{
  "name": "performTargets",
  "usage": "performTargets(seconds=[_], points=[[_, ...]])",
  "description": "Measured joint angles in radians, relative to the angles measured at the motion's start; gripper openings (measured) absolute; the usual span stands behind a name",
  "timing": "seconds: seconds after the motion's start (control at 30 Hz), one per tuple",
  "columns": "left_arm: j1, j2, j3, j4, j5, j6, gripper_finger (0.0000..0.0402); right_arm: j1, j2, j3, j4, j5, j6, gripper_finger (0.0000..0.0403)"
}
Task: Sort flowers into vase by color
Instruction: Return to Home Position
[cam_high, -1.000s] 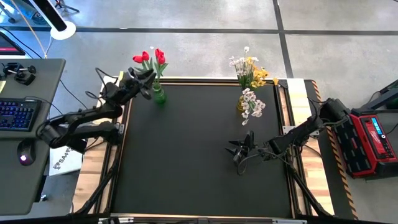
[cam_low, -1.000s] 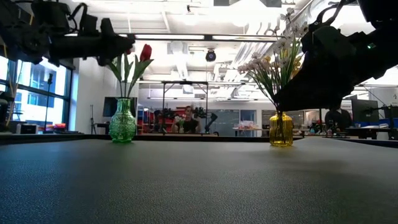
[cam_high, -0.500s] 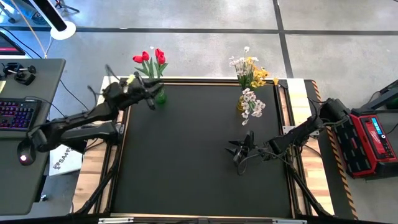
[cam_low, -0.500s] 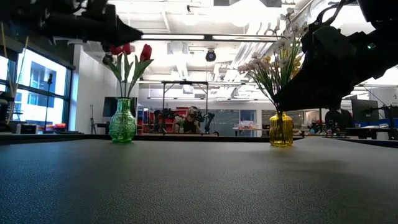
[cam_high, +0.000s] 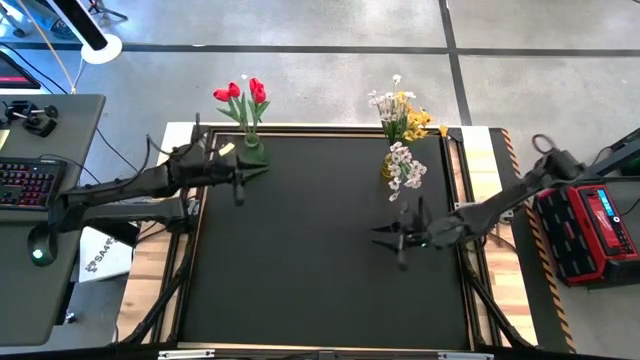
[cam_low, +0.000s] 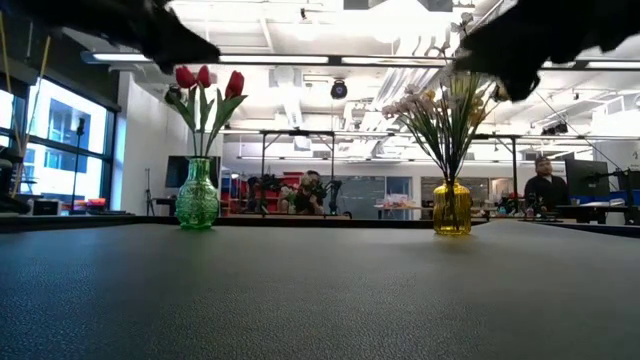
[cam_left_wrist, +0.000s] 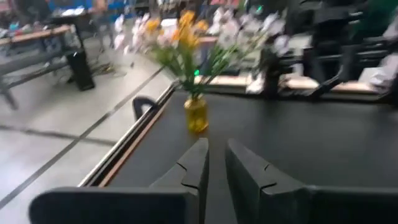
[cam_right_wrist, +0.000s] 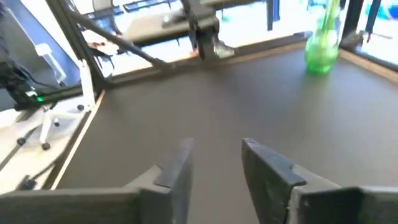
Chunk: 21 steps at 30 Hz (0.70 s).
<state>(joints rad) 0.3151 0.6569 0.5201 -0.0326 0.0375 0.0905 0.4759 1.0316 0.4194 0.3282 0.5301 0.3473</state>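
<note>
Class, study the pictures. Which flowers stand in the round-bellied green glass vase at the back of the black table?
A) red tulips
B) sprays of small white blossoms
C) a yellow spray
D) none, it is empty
A: the red tulips rise on green stems out of the green glass vase, while the white and yellow sprays stand in the yellow glass vase.
</note>
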Motion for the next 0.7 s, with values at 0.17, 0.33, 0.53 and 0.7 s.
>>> performTargets(seconds=[0.17,0.33,0.53,0.7], points=[[-0.054,-0.163,-0.059,-0.005,0.001,-0.026,0.0020,0.000,-0.234,-0.003,-0.135,0.000,-0.077,0.0080],[-0.062,-0.355,-0.114,-0.061,0.001,-0.038,0.0006,0.000,-0.448,-0.081,-0.144,0.001,-0.136,0.0038],[-0.061,-0.532,-0.152,-0.153,0.003,-0.078,0.0001,-0.026,-0.663,-0.259,-0.031,0.000,-0.132,0.0002],[-0.061,-0.589,-0.163,-0.118,0.062,-0.079,0.0000,-0.108,-0.769,-0.365,0.009,-0.086,-0.120,0.0000]])
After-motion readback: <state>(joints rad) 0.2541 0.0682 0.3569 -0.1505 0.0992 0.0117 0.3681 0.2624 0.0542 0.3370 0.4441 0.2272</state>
